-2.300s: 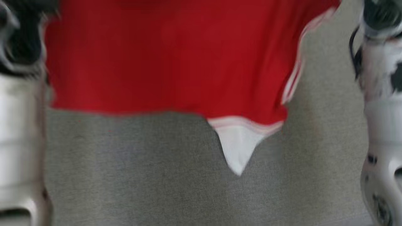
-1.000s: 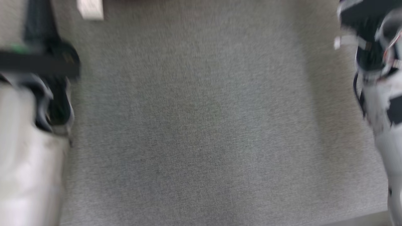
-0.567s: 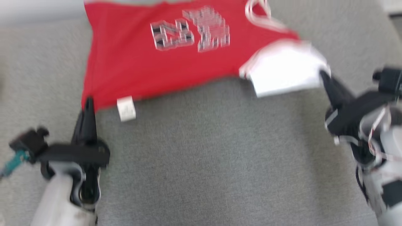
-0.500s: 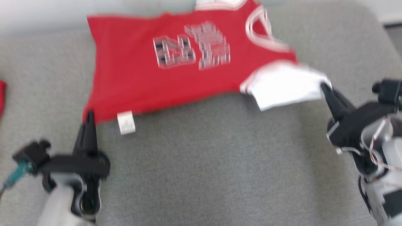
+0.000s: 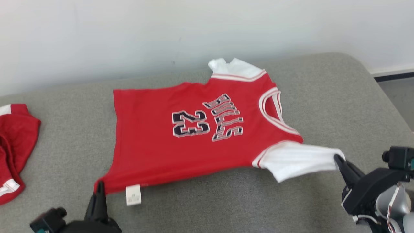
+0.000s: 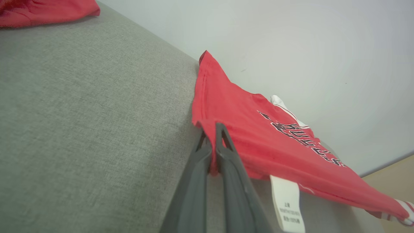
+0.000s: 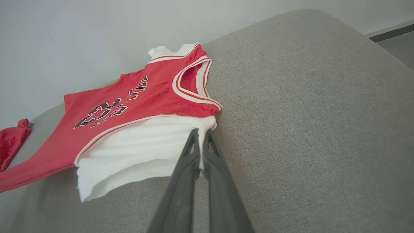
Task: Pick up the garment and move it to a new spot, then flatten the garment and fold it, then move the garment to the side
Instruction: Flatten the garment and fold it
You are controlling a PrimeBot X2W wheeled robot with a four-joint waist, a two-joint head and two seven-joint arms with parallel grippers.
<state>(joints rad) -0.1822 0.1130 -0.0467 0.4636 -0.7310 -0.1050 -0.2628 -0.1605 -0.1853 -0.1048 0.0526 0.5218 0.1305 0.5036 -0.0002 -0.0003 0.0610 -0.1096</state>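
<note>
A plain indoor room, home or test set-up, cannot tell which: a grey upholstered cushion (image 5: 323, 97) with a rounded corner meets a bare white wall (image 5: 161, 32) at 12 o'clock. A dark skirting strip (image 5: 394, 76) shows at 3 o'clock.

From up at the head, the camera looks forward and down over the grey cushion (image 5: 226, 207), wide enough to take in the whole red garment (image 5: 152, 145) and the pale wall (image 5: 161, 32) behind. The two wrist cameras sit low and close, almost skimming the fabric. One sights along the left gripper (image 6: 210, 129) at the hem corner, the other along the right gripper (image 7: 201, 133) at the white sleeve. All three views share the garment's printed front.
</note>
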